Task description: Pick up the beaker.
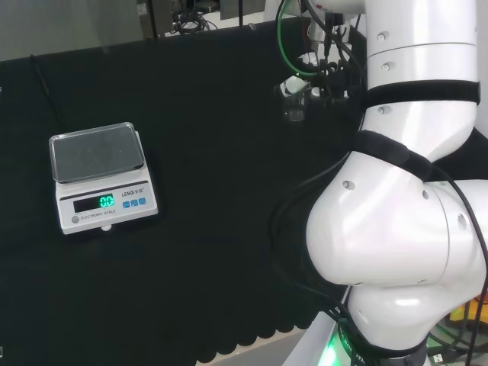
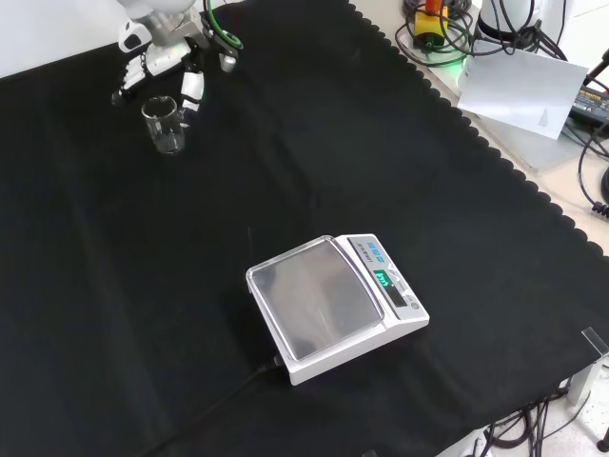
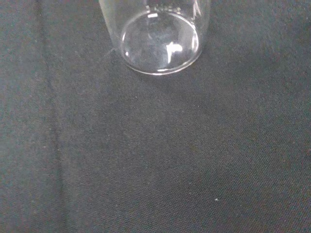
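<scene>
A small clear glass beaker stands upright and apparently empty on the black cloth of the table, near the far left corner in the front view, as the black and white robot hand hovers just behind and above it. The fingers hang beside the rim, relaxed and spread, not yet closed on the glass. The step in hand looks like the final approach; the next move calls for lowering around the beaker wall and curling the fingers before lifting. In the wrist view the beaker's round base rests flat on the cloth. A white digital scale with a steel pan sits well apart, mid-table. Cables and papers clutter the room's edge beyond the cloth.
</scene>
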Controlling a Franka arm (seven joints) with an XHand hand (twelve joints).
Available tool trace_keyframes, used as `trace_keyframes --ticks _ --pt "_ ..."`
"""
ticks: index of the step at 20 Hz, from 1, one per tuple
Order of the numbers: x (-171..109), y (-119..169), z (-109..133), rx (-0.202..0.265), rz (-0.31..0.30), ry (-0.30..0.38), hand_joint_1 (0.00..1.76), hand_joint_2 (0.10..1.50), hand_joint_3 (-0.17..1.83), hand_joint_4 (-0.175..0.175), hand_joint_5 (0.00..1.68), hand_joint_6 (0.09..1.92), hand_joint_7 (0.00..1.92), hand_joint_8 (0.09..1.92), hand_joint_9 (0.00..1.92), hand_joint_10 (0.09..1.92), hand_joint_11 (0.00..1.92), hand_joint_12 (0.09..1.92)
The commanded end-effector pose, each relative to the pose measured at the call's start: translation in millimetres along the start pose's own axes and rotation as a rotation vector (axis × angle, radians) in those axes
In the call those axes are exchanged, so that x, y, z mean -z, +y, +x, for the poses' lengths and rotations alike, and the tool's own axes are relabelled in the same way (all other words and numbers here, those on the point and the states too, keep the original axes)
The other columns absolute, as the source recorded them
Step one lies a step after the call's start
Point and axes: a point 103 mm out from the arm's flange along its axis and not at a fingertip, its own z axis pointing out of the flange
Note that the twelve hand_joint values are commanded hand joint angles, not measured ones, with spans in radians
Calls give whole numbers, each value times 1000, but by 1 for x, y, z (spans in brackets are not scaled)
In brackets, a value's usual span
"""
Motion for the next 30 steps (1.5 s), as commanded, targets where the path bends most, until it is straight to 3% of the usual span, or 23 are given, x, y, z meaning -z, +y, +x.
trace_keyframes --ticks 1,11,14,17,18,20,23,26,30 --pt "-12 15 -9 -16 26 -11 500 717 186 7 56 87 0 633 102 835 0 1254" --pt "-26 32 -5 -11 40 -22 525 729 185 7 85 87 21 639 120 842 0 1263" --pt "-27 32 -2 -12 5 -31 664 759 219 12 219 87 161 689 356 819 122 1421" --pt "-27 32 1 -15 -33 -35 834 722 412 10 429 109 416 771 672 719 401 1359" --pt "-26 32 1 -15 -44 -35 874 692 509 8 486 193 475 796 752 701 485 1326" --pt "-25 31 3 -13 -63 -38 944 659 656 -5 506 545 578 862 916 697 690 1243" --pt "-24 32 4 -14 -79 -41 1051 672 763 -59 522 987 734 1060 1138 784 1061 1053" --pt "-21 32 5 -17 -89 -42 1104 696 791 -97 569 1118 823 1211 1203 886 1232 972" --pt "-13 31 5 -20 -100 -44 1131 722 804 -119 621 1174 860 1286 1219 960 1303 952"
